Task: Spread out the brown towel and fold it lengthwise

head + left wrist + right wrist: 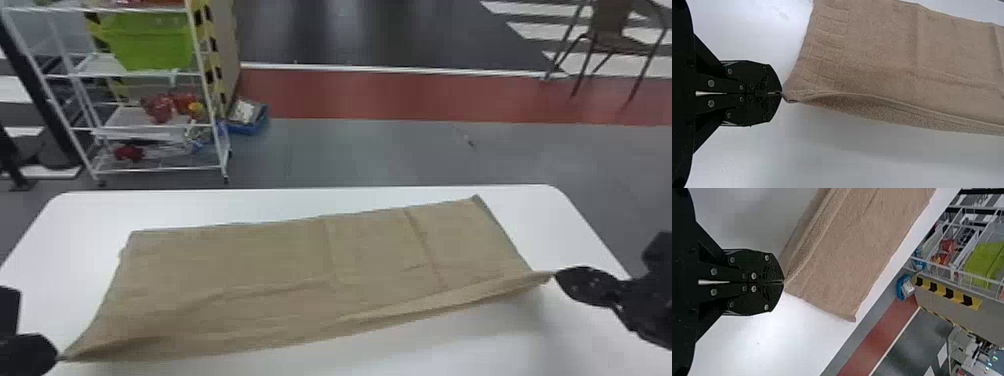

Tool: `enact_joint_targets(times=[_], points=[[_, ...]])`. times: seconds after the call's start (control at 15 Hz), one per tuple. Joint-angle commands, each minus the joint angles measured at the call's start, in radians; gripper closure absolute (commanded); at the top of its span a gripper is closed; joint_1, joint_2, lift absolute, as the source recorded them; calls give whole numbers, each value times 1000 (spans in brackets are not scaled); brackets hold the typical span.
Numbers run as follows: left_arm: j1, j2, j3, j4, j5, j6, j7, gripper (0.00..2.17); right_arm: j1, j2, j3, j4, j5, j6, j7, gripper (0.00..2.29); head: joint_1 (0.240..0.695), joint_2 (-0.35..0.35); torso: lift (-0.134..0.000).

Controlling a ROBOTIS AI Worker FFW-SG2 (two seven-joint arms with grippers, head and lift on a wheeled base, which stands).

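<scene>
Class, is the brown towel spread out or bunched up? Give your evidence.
Spread out: the towel stretches across the table, its near corners pinched in the left gripper and right gripper.

Head view high, wrist views close — all look down, sharing the table (150, 210).

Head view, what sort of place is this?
Likely a workshop or robot test area: yellow-and-black hazard tape, a red band across the grey floor, and a white metal rack holding a green plastic bin.
</scene>
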Motion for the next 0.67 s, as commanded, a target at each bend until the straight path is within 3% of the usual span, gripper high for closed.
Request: enact_joint_targets(times=[0.0,0.27,0.6], points=[[27,2,0,1,-13,-10,-10,1193,35,-3,-1,-6,2,-80,36,1389,695,-28,-122],[53,22,15,13,-27,-16,-10,1193,113,-4,-76,-57,-32,-224,204,1389,695,19,-122],[80,22,35,25,-20,-59,-10,1193,265,-17,-204,-107,-66,-347,299,1389,695,53,-122]])
